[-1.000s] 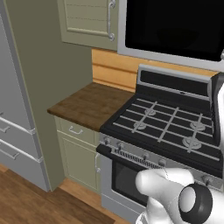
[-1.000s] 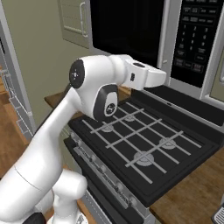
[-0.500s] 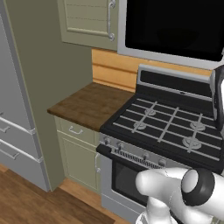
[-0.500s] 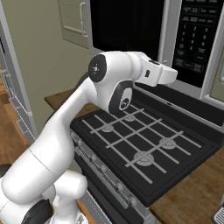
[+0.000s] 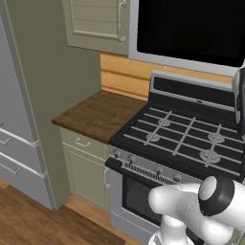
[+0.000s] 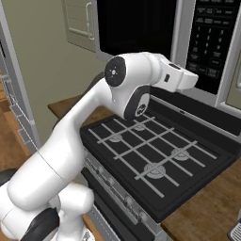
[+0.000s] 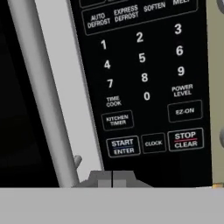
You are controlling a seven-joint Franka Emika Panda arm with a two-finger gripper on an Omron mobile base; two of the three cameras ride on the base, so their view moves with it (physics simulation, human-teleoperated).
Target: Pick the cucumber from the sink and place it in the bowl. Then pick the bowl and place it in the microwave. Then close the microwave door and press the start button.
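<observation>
Large light-grey box microwave (image 6: 188, 42) above black gas stove (image 6: 155, 155); brown wooden counter (image 5: 98, 115) left of stove (cabinet door (image 5: 95, 21) over it).

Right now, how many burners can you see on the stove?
4 in the left base view: back left, front left, back right, front right. The stove's right edge is cut off, so more may be hidden.

microwave door (image 6: 136, 26) shut, black glass, grey handle (image 7: 41, 92) upright.
</observation>
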